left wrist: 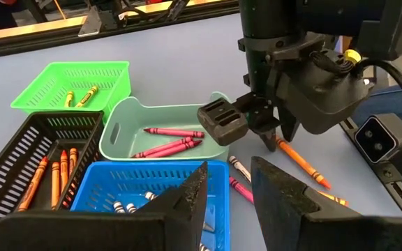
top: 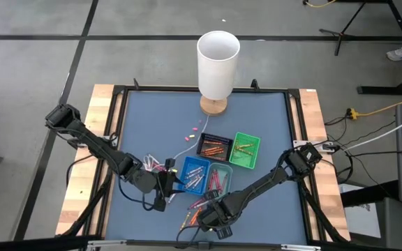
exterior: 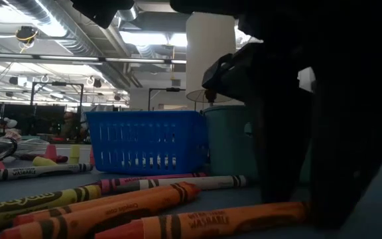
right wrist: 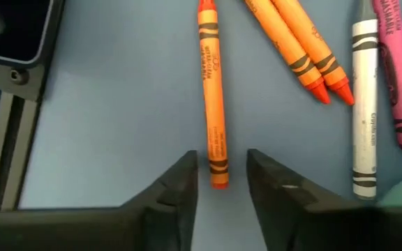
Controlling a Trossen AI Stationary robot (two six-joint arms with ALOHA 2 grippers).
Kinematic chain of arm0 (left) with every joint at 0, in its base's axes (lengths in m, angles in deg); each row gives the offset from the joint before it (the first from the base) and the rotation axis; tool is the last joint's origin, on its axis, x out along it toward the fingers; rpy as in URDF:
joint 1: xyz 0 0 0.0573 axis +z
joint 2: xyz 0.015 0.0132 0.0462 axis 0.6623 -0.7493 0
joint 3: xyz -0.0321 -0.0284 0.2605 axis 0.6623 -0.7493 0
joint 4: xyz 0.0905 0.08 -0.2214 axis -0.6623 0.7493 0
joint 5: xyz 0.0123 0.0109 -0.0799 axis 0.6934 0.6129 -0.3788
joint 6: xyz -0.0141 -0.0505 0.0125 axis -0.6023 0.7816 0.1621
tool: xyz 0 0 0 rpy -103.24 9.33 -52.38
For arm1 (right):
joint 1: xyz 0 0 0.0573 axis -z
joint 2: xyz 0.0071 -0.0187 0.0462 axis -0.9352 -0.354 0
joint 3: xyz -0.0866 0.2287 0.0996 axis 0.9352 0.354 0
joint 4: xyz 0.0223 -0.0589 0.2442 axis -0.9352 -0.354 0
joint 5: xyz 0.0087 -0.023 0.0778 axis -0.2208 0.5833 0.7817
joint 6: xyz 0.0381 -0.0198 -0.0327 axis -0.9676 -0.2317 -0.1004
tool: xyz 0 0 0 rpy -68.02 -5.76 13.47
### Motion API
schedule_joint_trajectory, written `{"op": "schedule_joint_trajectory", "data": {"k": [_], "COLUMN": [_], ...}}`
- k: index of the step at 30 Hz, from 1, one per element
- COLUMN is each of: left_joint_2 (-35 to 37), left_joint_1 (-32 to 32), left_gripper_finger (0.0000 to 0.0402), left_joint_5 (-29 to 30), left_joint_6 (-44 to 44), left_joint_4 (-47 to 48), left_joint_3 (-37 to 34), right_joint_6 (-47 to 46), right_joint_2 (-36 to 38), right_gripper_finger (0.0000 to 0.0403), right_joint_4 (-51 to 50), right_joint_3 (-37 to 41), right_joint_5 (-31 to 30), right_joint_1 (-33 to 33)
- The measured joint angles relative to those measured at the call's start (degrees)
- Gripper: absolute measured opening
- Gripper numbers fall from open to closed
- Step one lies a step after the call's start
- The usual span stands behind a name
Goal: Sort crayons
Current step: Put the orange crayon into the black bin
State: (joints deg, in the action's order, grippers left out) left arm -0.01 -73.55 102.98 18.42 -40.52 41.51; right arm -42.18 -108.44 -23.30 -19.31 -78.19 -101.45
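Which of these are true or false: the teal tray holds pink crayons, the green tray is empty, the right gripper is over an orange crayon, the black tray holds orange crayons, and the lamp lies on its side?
1. The teal tray holds pink crayons. True.
2. The green tray is empty. False: it holds yellow crayons.
3. The right gripper is over an orange crayon. True: its open fingers straddle one end of it on the mat.
4. The black tray holds orange crayons. True.
5. The lamp lies on its side. False: it stands upright on its base.
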Motion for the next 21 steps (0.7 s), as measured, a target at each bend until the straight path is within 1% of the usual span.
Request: {"op": "schedule_joint_trajectory", "data": {"k": [3, 5, 12, 15, 21], "left_joint_2": [0.02, 0.01, 0.0, 0.02, 0.02], "left_joint_1": [0.0, 0.01, 0.02, 0.01, 0.01], "left_gripper_finger": [0.0095, 0.0095, 0.0095, 0.0095, 0.0095], "left_joint_5": [0.0, 0.0, 0.0, 0.0, 0.0], "left_joint_6": [0.0, 0.0, 0.0, 0.0, -0.01], "left_joint_4": [0.0, 0.0, 0.0, 0.0, 0.0], "left_joint_3": [0.0, 0.0, 0.0, 0.0, 0.0], "right_joint_6": [0.01, 0.02, 0.14, 0.15, 0.2], "right_joint_2": [0.01, 0.02, 0.02, 0.04, 0.04], "right_gripper_finger": [0.0148, 0.0155, 0.0157, 0.0144, 0.0096], "right_joint_4": [-0.02, -0.02, -0.09, -0.09, -0.09], "right_joint_3": [0.0, 0.0, -0.02, -0.02, -0.02], "right_joint_5": [-0.03, -0.11, -0.17, -0.17, -0.16], "right_joint_1": [0.0, 0.0, -0.01, -0.02, -0.04]}}
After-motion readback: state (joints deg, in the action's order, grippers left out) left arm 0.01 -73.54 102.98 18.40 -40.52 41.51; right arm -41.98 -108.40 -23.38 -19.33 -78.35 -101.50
